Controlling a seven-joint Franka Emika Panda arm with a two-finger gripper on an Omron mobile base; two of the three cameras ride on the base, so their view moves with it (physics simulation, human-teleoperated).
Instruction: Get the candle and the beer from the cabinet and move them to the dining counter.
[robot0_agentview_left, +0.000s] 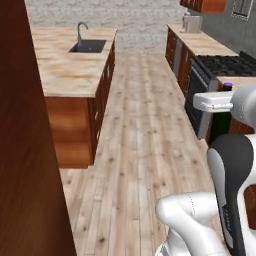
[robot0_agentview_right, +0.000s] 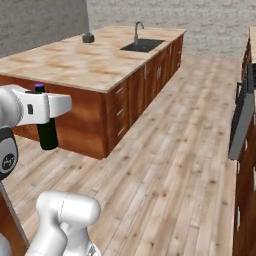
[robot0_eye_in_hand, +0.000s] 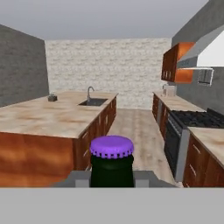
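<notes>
A: Where is the beer (robot0_eye_in_hand: 112, 161) now?

B: The pincer (robot0_eye_in_hand: 112, 180) is closed on it and holds it in the air, upright, over the wood floor (robot0_agentview_left: 145, 150). In the hand view the purple cap stands in the middle at the bottom, and the dark neck under it is cut off by the grey band of the hand. The two fingers are at its sides, but I cannot make them out well.

A: And from the base cameras?

B: In the right base view the beer (robot0_agentview_right: 46, 131) hangs below the white hand; its dark body and a bit of the cap are seen, the middle part is behind the hand. In the left base view the beer (robot0_agentview_left: 220, 125) is mostly behind the arm; there I see the cap and a piece of the dark body.

A: Is the tabletop near?

B: The dining tabletop (robot0_agentview_right: 85, 60) is in front of the beer, apart from it. The right base view shows its long beige top with the sink (robot0_agentview_right: 142, 45) and a small dark thing (robot0_agentview_right: 88, 38) near the far edge; what it is I cannot tell. In the left base view the tabletop (robot0_agentview_left: 65, 70) is cut by a brown panel (robot0_agentview_left: 25, 150) on the left side.

A: What more does the hand view give?

B: The stove (robot0_eye_in_hand: 199, 119) and the hood (robot0_eye_in_hand: 205, 50) on the right, and a wall cabinet (robot0_eye_in_hand: 176, 63) beside the hood.
</notes>
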